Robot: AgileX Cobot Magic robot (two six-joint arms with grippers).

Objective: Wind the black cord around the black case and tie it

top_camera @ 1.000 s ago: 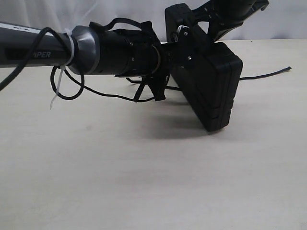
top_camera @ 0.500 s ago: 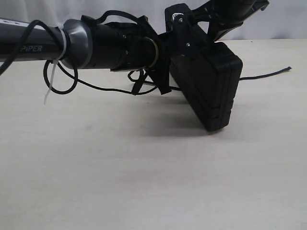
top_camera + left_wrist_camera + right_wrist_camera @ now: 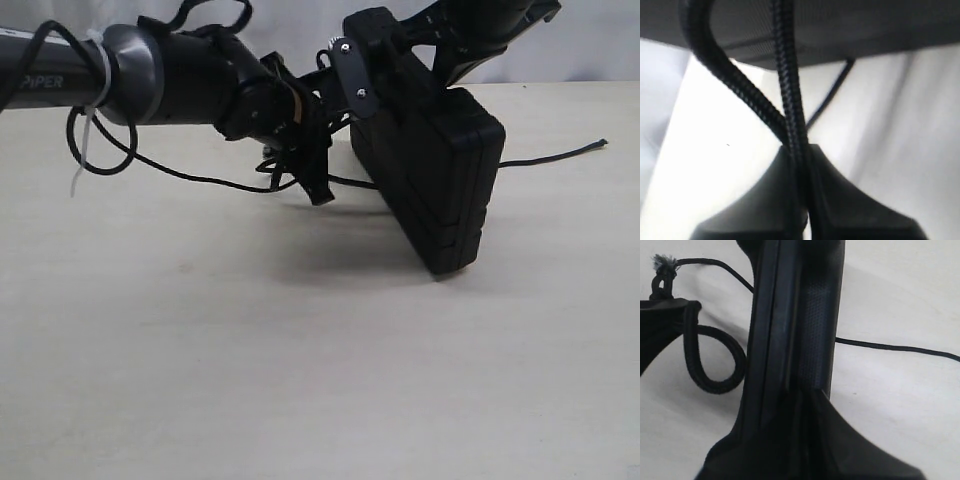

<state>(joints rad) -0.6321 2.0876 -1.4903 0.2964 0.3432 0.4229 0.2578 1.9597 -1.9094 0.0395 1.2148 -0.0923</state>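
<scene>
Right gripper [image 3: 800, 412] is clamped tight on the flat, ribbed matte black plastic case [image 3: 440, 190], which hangs by a thin part from its nearly shut jaws. Left gripper [image 3: 802, 167], jaws closed, pinches a doubled bend of the thin black braided cord [image 3: 786, 75] just beside that case. One case, one cord, two grippers. Early going, I'd say: no full turn shows around the case, and no knot. Wrapping and tying remain.

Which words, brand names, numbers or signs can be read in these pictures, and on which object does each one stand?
"PIPER": white letters on the grey tube of the left arm, in the exterior view; a cable partly covers the first letter.
Nothing else: no readable text on the black case, on the black cord, or in either wrist view.
</scene>
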